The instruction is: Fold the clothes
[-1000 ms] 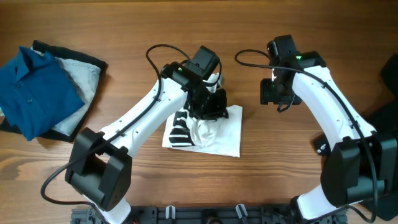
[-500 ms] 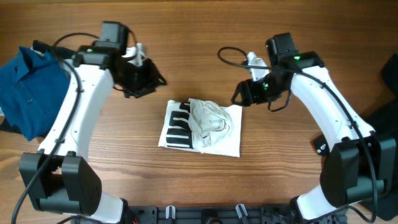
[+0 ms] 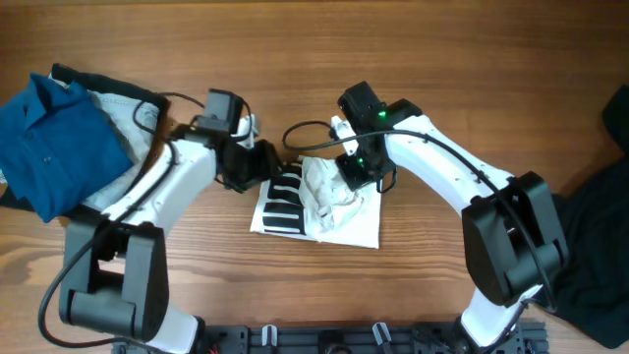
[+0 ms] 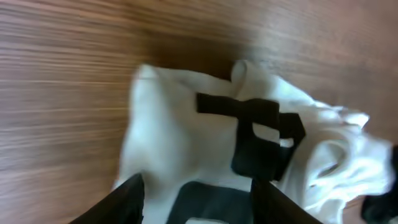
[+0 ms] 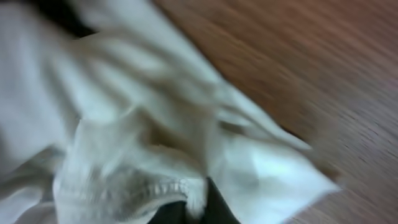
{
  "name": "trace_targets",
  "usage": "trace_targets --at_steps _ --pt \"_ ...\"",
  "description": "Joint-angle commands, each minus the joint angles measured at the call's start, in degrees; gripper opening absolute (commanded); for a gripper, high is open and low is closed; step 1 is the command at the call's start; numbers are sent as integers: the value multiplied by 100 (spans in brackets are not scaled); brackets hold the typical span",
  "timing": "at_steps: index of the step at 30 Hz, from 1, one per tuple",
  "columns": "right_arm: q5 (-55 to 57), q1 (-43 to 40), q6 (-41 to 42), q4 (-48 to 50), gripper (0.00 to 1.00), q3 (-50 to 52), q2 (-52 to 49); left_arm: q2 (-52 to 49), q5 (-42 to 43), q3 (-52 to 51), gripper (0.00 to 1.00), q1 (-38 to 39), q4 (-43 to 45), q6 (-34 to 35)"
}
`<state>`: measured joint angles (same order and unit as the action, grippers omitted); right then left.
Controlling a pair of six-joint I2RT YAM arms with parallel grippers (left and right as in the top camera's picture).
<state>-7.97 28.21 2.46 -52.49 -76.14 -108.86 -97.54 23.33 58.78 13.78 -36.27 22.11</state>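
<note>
The white T-shirt (image 3: pixel 339 218) with black bars lies crumpled and partly folded on the wooden table, mid-frame in the overhead view. My left gripper (image 3: pixel 261 165) is at its left edge, open. In the left wrist view its dark fingers (image 4: pixel 127 202) straddle white cloth and black print (image 4: pixel 264 134), and nothing is pinched in the left gripper (image 4: pixel 199 208). My right gripper (image 3: pixel 354 175) is on the shirt's upper right part. The right wrist view shows the right gripper (image 5: pixel 194 210) shut on a hemmed fold of the white shirt (image 5: pixel 124 143).
More clothes are piled at the far left: a blue shirt (image 3: pixel 54 143) on a pale grey garment (image 3: pixel 133 120) with black cloth beneath. A black garment (image 3: pixel 595 236) lies at the right edge. Cables loop off both arms above the shirt.
My left arm swung in from the left to the shirt's left edge and opened wider. My right gripper dropped onto the shirt and shut on a fold of it.
</note>
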Motion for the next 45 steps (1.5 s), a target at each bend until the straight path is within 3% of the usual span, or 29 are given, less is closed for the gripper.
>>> trace_targets --at_steps 1,5,6,7,8,15,19,23,28,29,32,34,37,45 --pt "868 -350 1010 -28 4 39 297 -125 -76 -269 54 275 332 -70" --pt "1589 -848 1434 -409 5 42 321 -308 -92 -269 54 428 396 -68" --pt "1530 -931 1403 -444 11 42 317 -313 -92 -269 53 452 402 -68" --pt "1303 -1001 1353 -538 39 42 317 -315 -92 -269 53 476 417 -68" --pt "1167 -1008 1115 -643 50 42 317 -315 -90 -269 53 487 435 -68" --pt "931 -1040 1257 -966 52 39 977 -313 -28 -269 51 487 726 -68" --pt "-120 -1010 428 -1086 51 42 1386 -315 79 -269 54 540 1318 -68" --pt "-396 -774 411 -1082 51 334 1241 -352 55 -269 54 809 1515 -68" --pt "-459 -531 999 -463 50 1147 1220 -684 13 -269 54 1130 1600 -68" --pt "-457 -529 1064 -291 47 1333 1220 -750 13 -269 54 1161 1617 -68" --pt "-162 -529 1386 -39 4 1692 1207 -782 13 -269 54 1161 1609 -68" --pt "1064 -601 2389 -284 4 1777 1207 -782 13 -269 54 1163 1609 -68" --pt "2011 -809 3471 -765 4 1775 1222 -782 -98 -269 53 1163 1554 -68" --pt "2100 -1073 3521 -1285 6 1775 1222 -782 -96 -269 53 1163 1554 -68"
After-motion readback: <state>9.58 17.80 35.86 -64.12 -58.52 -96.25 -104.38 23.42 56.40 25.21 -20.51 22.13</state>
